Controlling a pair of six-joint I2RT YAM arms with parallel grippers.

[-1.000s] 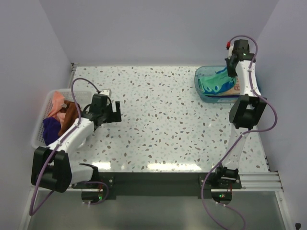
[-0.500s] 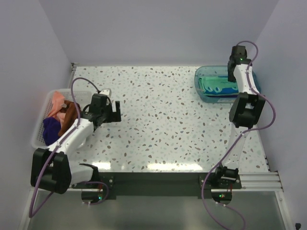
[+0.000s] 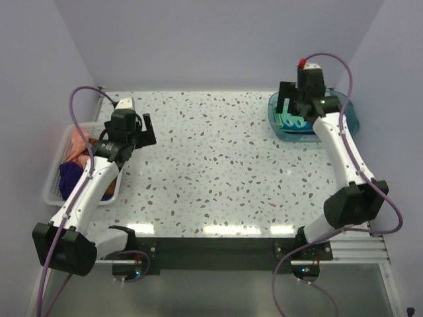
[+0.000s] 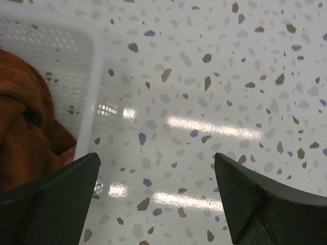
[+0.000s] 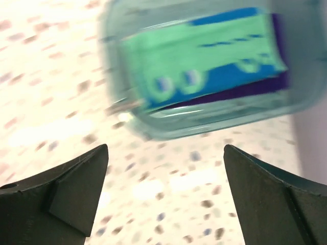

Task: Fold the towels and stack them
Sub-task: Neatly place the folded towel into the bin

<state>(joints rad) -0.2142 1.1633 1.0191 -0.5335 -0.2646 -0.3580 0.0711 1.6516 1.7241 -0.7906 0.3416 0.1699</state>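
Observation:
A folded green-and-blue towel [image 3: 299, 123] lies in the clear blue bin [image 3: 348, 119] at the back right. In the right wrist view a purple towel [image 5: 240, 93] shows beneath that green-and-blue towel [image 5: 204, 51]. My right gripper [image 3: 291, 104] [image 5: 166, 153] hovers open and empty over the bin's left edge. Pink [image 3: 80, 139], brown [image 3: 98, 149] and purple [image 3: 69, 178] towels are heaped in the white basket [image 3: 51, 189] at the left. My left gripper [image 3: 140, 132] [image 4: 157, 168] is open above the table just right of the basket, with the brown towel [image 4: 25, 127] at its left.
The speckled table [image 3: 218, 165] runs between basket and bin. In the left wrist view the white basket's corner [image 4: 91, 97] stands close to the left finger. Purple walls close in the back and both sides.
My right gripper opened and released the green-and-blue towel into the bin, then swung left over the bin's edge. The left arm moved back and left, closer to the basket.

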